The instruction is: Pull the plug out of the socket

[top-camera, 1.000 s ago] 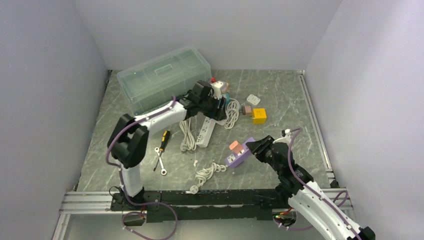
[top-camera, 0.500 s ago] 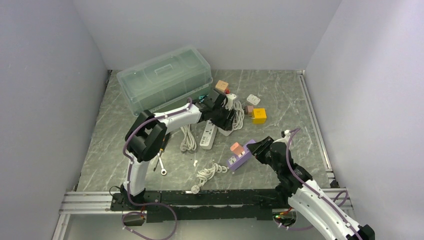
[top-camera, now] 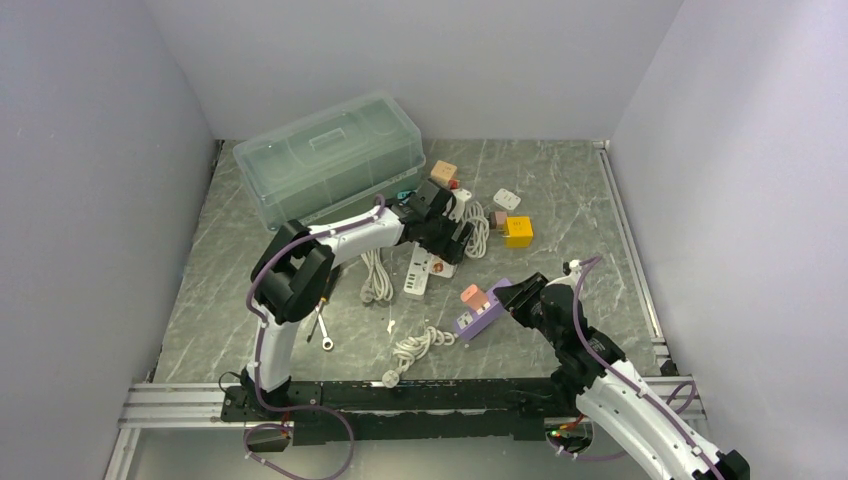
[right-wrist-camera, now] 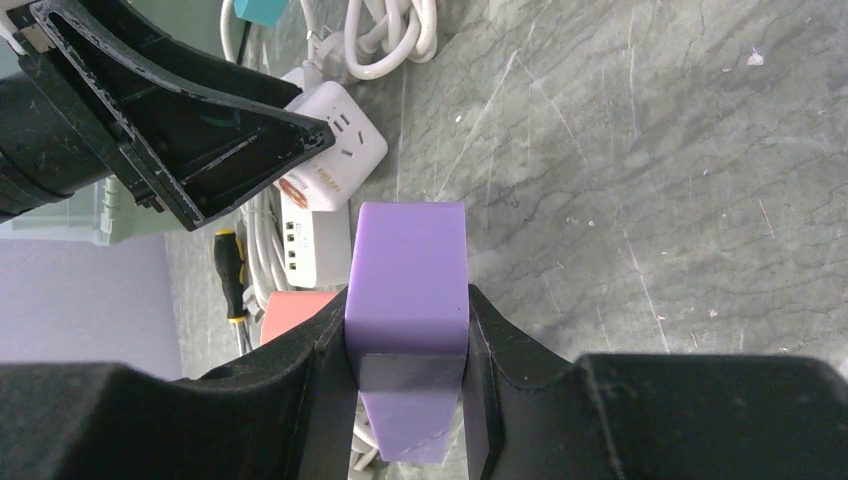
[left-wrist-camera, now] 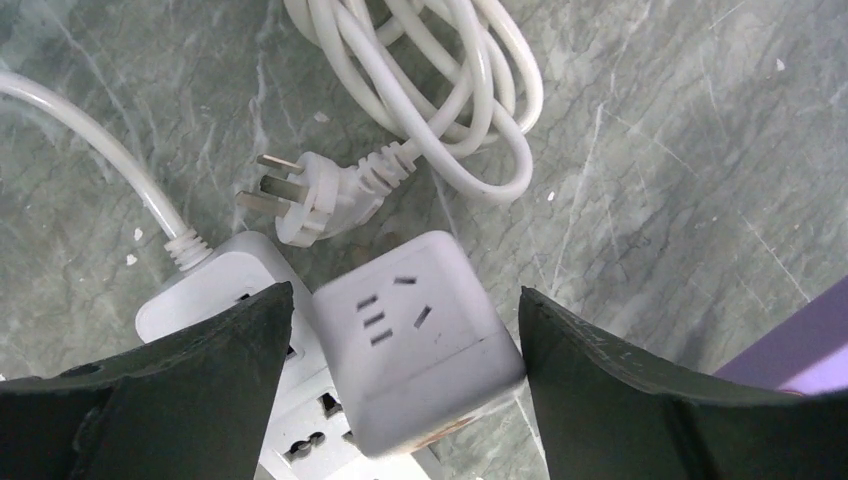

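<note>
Purple socket (top-camera: 480,312) sits right of centre on the grey table (top-camera: 560,190), clamped at its far end between the right gripper's (right-wrist-camera: 405,312) fingers. The left gripper (left-wrist-camera: 405,300) hangs spread wide over a white power strip (left-wrist-camera: 215,290) and white cube adapter (left-wrist-camera: 420,340). A pink plug (top-camera: 470,295) is seated in the socket's top.

Clear lidded bin (top-camera: 330,158), screwdriver (right-wrist-camera: 231,280), perhaps wrench (top-camera: 321,330).
</note>
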Motion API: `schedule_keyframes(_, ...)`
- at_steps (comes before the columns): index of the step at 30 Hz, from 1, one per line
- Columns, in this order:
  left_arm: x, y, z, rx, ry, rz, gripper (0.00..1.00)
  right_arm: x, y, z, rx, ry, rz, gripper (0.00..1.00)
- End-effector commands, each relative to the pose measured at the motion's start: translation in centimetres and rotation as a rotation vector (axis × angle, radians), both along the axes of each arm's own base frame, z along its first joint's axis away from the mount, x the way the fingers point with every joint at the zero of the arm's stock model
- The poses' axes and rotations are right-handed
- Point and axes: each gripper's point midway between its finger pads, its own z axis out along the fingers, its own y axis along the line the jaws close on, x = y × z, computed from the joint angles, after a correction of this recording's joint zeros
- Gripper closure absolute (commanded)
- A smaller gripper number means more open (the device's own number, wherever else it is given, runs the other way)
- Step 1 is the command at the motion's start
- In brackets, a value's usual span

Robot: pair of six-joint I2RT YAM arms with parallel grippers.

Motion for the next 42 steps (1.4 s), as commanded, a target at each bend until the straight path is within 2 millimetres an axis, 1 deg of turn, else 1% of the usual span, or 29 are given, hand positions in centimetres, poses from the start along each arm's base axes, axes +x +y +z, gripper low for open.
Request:
schedule_keyframes(1, 1.0, -0.3, 2.5, -0.018, -0.063, 0.019, 0.12, 0.5, 0.0, 1.0, 0.010, -0.038, -0.007, 1.00)
schedule_keyframes(4, 1.4, 0.1, 4.5, -0.027, -0.106, 0.035, 0.10, 0.5, 0.0, 1.2, 0.012, -0.043, -0.006, 1.00)
schedule_keyframes(6, 1.7, 0.7, 6.9, -0.041, -0.158, 0.054, 0.08, 0.5, 0.1, 1.4, 0.014, -0.050, -0.002, 1.00)
schedule_keyframes(8, 1.7, 1.6, 10.0, -0.064, -0.225, 0.072, 0.05, 0.6, 0.2, 1.8, 0.017, -0.062, 0.004, 1.00)
schedule_keyframes(9, 1.4, 2.1, 11.4, -0.081, -0.250, 0.075, 0.04, 0.7, 0.3, 2.0, 0.017, -0.070, 0.010, 1.00)
schedule_keyframes(11, 0.4, 2.8, 14.1, -0.128, -0.292, 0.056, 0.02, 0.9, 0.6, 2.6, 0.015, -0.094, 0.026, 1.00)
schedule_keyframes(12, -0.6, 2.9, 15.0, -0.154, -0.297, 0.022, 0.01, 1.1, 0.7, 3.0, 0.010, -0.107, 0.034, 1.00)
schedule_keyframes(13, -1.9, 2.8, 15.6, -0.185, -0.292, -0.040, 0.00, 1.2, 0.7, 3.2, 0.002, -0.118, 0.039, 1.00)
schedule_keyframes(14, -3.4, 2.6, 15.9, -0.210, -0.279, -0.110, 0.01, 1.4, 0.7, 3.5, -0.006, -0.128, 0.041, 1.00)
schedule_keyframes(15, -4.9, 2.5, 15.7, -0.233, -0.253, -0.169, 0.01, 1.5, 0.7, 3.8, -0.014, -0.135, 0.043, 1.00)
schedule_keyframes(18, -8.6, 2.5, 15.0, -0.315, -0.155, -0.255, 0.01, 2.1, 0.8, 4.5, -0.037, -0.150, 0.049, 1.00)
schedule_keyframes(20, -11.1, 2.2, 14.3, -0.376, -0.066, -0.316, 0.02, 2.3, 1.0, 4.5, -0.051, -0.142, 0.055, 1.00)
schedule_keyframes(22, -13.0, 1.9, 13.7, -0.416, 0.010, -0.361, 0.02, 2.6, 1.4, 4.8, -0.042, -0.149, 0.069, 1.00)
schedule_keyframes(24, -14.1, 1.3, 13.2, -0.432, 0.059, -0.401, 0.02, 2.7, 2.0, 5.1, -0.027, -0.161, 0.088, 1.00)
schedule_keyframes(26, -14.4, 0.8, 11.7, -0.401, 0.100, -0.402, 0.02, 2.8, 2.6, 5.8, -0.011, -0.185, 0.116, 1.00)
schedule_keyframes(28, -14.6, 0.4, 10.7, -0.389, 0.158, -0.401, 0.02, 2.8, 3.1, 6.3, 0.002, -0.212, 0.142, 1.00)
schedule_keyframes(32, -14.9, -0.4, 9.7, -0.402, 0.239, -0.384, 0.03, 2.7, 3.6, 7.1, 0.015, -0.242, 0.177, 1.00)
schedule_keyframes(37, -14.2, -0.2, 8.6, -0.347, 0.222, -0.344, 0.04, 2.3, 4.1, 7.5, 0.020, -0.261, 0.216, 1.00)
schedule_keyframes(41, -14.1, -0.4, 7.9, -0.315, 0.210, -0.334, 0.09, 2.2, 4.4, 7.7, 0.018, -0.276, 0.242, 1.00)
schedule_keyframes(42, -14.0, -0.4, 7.7, -0.302, 0.205, -0.328, 0.11, 2.1, 4.9, 8.4, 0.033, -0.298, 0.267, 1.00)
